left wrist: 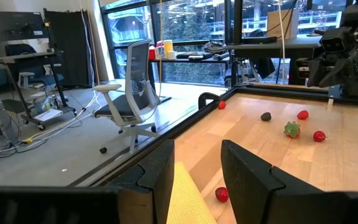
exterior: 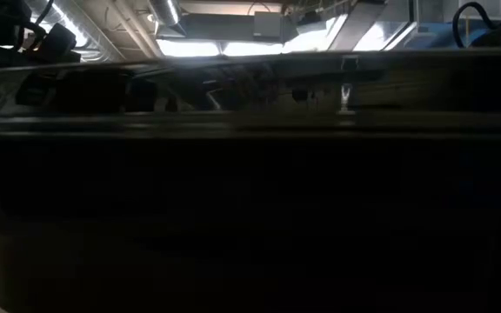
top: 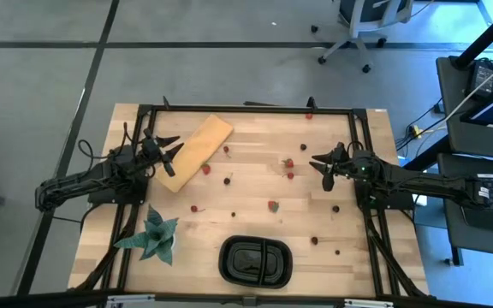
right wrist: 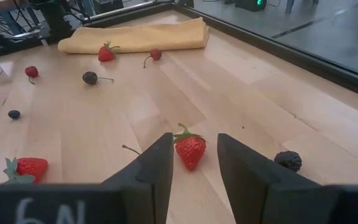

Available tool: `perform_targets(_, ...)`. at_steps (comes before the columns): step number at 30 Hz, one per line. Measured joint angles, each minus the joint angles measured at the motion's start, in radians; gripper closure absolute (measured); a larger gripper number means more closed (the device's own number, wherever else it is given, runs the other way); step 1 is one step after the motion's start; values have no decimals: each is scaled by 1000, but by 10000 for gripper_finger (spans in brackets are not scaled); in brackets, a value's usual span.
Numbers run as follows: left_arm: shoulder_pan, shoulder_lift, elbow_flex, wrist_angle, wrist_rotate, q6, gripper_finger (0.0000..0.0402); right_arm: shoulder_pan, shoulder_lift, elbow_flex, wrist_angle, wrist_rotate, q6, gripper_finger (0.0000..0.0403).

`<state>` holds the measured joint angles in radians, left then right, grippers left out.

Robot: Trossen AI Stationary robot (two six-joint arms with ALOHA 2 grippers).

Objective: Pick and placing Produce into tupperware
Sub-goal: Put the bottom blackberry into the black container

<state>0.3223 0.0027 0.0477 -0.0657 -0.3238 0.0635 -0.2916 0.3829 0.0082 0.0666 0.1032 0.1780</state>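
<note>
Fruit (top: 288, 162) dots mid-table; plant (top: 154, 235) crowds black tray (top: 256, 260); elsewhere open.

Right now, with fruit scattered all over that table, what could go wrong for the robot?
The right gripper is part open, short of a small strawberry; round and loose, it might roll or squash when pinched. The black tray sits at the table's near edge, and the fruit could drop on the way. The left gripper hovers over the yellow cloth, which it might snag.

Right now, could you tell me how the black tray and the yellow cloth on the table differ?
The black tray is a glossy rounded rectangle with inner compartments, while the yellow cloth is flat and matte. The tray lies square to the table's near edge; the cloth lies diagonally beside the left gripper. Neither has fruit on or in it.
</note>
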Motion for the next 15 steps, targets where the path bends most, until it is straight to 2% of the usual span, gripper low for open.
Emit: perform_targets(15,0,0,0,0,0,0,276,0,-12,0,2,0,0,276)
